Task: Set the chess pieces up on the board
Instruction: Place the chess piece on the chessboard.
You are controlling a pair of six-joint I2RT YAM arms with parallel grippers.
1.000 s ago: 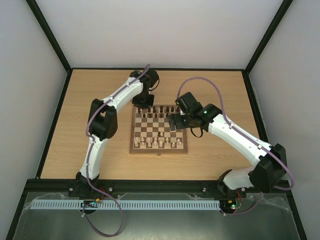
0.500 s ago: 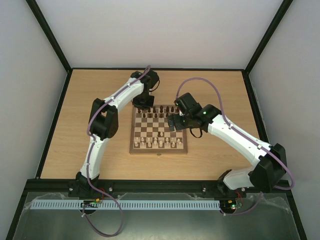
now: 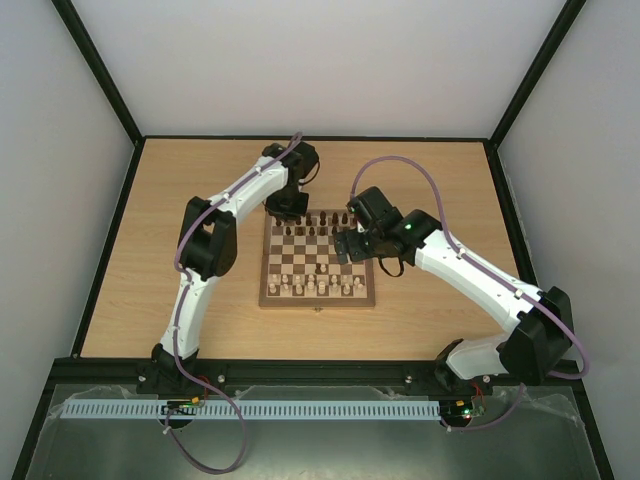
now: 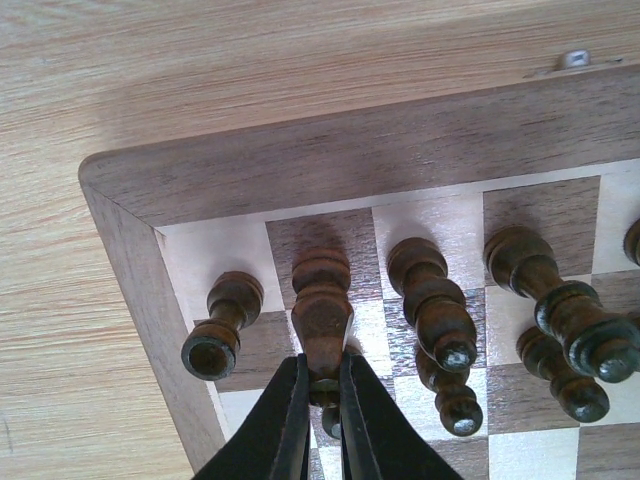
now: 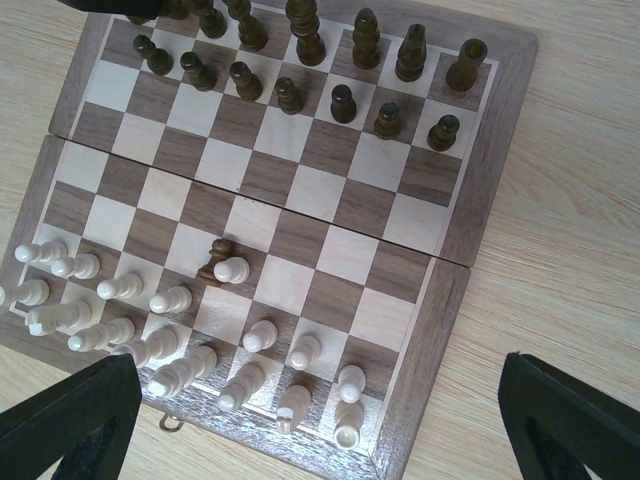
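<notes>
The board (image 3: 318, 303) lies mid-table. Dark chess pieces (image 3: 322, 223) line its two far rows. My left gripper (image 3: 285, 207) is over the board's far-left corner, shut on the top of one dark piece (image 4: 322, 295). That piece hangs upright over the back-row square beside the corner rook (image 4: 222, 325); whether its base touches the board (image 4: 330, 160) I cannot tell. My right gripper (image 5: 318, 370) is open and holds nothing, high above the right side of the board (image 5: 440, 330). One dark pawn (image 5: 214, 257) lies on its side mid-board against a cream pawn (image 5: 233, 269).
Cream pieces (image 3: 315, 288) fill the board's two near rows. A small metal clasp (image 5: 170, 424) sticks out of the near edge. The dark pieces (image 4: 440, 310) beside the held one stand close together. Bare wooden table (image 3: 150, 250) surrounds the board.
The left gripper with its dark piece has shifted slightly over the far-left corner. The right arm has edged a little to the left, still open.
</notes>
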